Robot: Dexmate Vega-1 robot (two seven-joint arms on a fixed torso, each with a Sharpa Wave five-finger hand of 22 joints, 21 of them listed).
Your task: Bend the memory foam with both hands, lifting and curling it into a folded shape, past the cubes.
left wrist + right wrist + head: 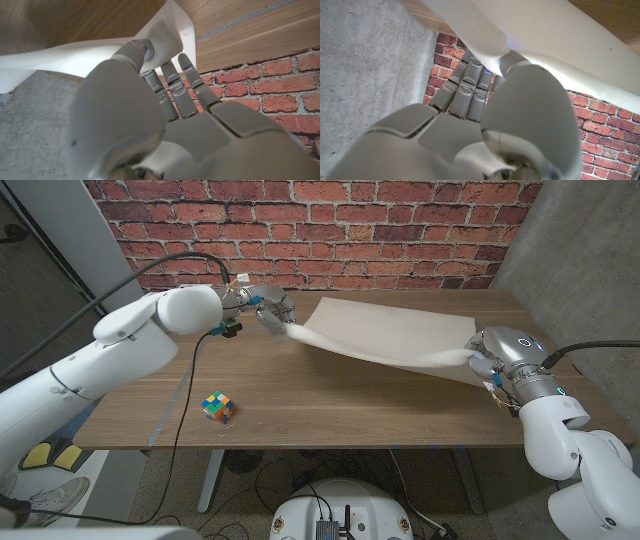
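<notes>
A cream memory foam sheet point(385, 332) lies across the far right half of the wooden table point(330, 405), its near edge raised and sagging between my hands. My left hand point(270, 311) grips its left corner well above the table. My right hand point(487, 360) grips its right corner near the table's right edge. In the left wrist view the fingers point(172, 82) pinch the foam point(165, 37) against the thumb. The right wrist view has the foam point(530, 30) clamped the same way by my right hand point(485, 85). One multicoloured cube point(217, 407) sits near the table's front left.
A brick wall point(320, 230) runs behind the table and a concrete pillar point(570, 250) stands at the right. A black cable point(185, 395) trails from my left arm over the table's left part.
</notes>
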